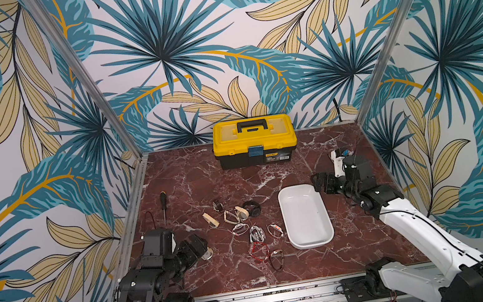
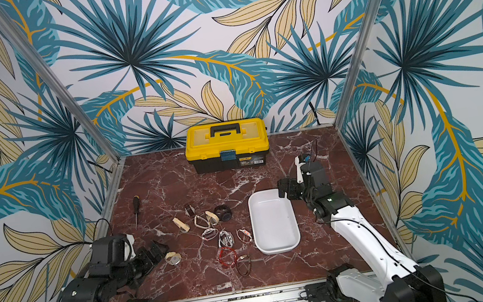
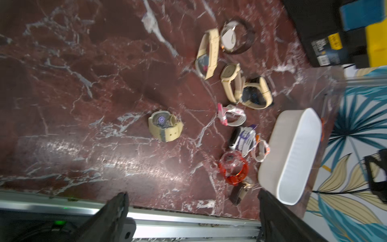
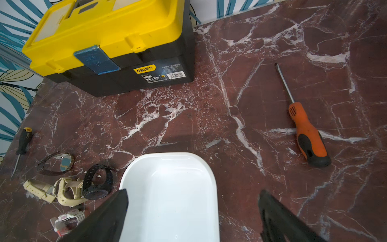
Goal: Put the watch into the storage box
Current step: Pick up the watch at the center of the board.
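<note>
Several watches lie in a loose cluster [image 1: 245,226] on the red marble table, left of the storage box [image 1: 306,217], a white shallow tray that holds nothing. Among them are a black watch [image 1: 252,207], a red one [image 1: 259,250] and pale beige ones [image 1: 241,212]. One beige watch [image 3: 165,125] lies apart from the cluster, close in front of my left gripper [image 1: 199,245], which is open and holds nothing. My right gripper [image 1: 321,183] hangs open over the far right corner of the storage box [image 4: 167,188], also with nothing in it.
A yellow-lidded black toolbox [image 1: 253,140] stands shut at the back. A black-handled screwdriver [image 1: 163,205] lies at the left and an orange-handled one [image 4: 307,134] beyond the tray on the right. An aluminium rail [image 1: 273,298] runs along the front edge.
</note>
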Robot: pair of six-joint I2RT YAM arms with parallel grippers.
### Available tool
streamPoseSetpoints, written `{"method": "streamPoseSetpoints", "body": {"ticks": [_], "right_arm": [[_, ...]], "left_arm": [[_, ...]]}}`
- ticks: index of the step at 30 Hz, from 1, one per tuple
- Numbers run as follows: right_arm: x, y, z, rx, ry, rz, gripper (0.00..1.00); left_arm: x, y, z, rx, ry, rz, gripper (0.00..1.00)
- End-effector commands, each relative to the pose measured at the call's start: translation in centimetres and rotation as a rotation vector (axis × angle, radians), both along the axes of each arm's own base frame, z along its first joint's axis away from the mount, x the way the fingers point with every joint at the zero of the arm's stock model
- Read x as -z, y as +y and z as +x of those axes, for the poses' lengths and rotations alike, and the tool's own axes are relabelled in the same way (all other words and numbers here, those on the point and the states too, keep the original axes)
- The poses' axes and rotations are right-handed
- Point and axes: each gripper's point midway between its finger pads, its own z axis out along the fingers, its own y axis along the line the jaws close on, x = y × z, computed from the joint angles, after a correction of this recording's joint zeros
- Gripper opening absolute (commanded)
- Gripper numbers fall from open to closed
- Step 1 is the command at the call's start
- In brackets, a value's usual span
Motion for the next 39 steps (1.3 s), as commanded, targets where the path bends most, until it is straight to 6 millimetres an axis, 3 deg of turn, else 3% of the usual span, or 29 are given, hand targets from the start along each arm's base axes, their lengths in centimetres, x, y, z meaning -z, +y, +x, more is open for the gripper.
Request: {"method": "streamPoseSetpoints", "body": {"ticks": [1, 5, 7, 12, 16, 19, 23, 26, 33, 39], "right_arm": [[0.4, 0.4, -0.5, -0.020, 0.028, -0.006, 0.99], [0.8, 0.7, -0.5, -0.030, 0.042, -0.001, 0.99], [0.9, 0.9, -0.5, -0.036, 0.048, 0.001, 0.99], [0.7, 1.4, -0.4, -0.052, 0.042, 0.006, 0.99], [0.5, 1.8, -0.6, -0.069, 0.044, 0.000, 0.99], [0.6, 1.8, -0.7, -0.079, 0.048, -0.011, 0.99], [0.7, 1.8, -1.0, -0.081, 0.055, -0.022, 0.99], [0.7, 1.6, -1.0, -0.078, 0.054, -0.028, 0.99], [0.7, 1.7, -1.2, -0.077, 0.056, -0.025, 0.99], [0.7, 1.6, -1.3, -0.073, 0.056, -0.035, 0.99]], "left_arm": [[0.6, -0.1, 0.1, 0.083, 0.002, 0.039, 0.99], [1.3, 0.1, -0.2, 0.056, 0.033, 0.058, 0.96], [1.8, -0.2, -0.1, 0.038, 0.035, 0.062, 0.99], [2.4, -0.2, 1.0, 0.001, 0.018, 0.183, 1.00], [2.4, 1.5, 2.5, -0.038, -0.009, 0.341, 1.00], [3.6, 0.1, 3.4, 0.013, 0.004, 0.320, 1.00], [3.9, 0.6, 4.3, 0.043, 0.003, 0.405, 1.00], [4.4, -0.9, 5.2, 0.101, 0.001, 0.373, 1.00], [6.7, -1.8, 5.1, 0.173, 0.091, 0.382, 0.99], [7.9, -1.6, 4.7, 0.199, 0.132, 0.409, 0.88]]}}
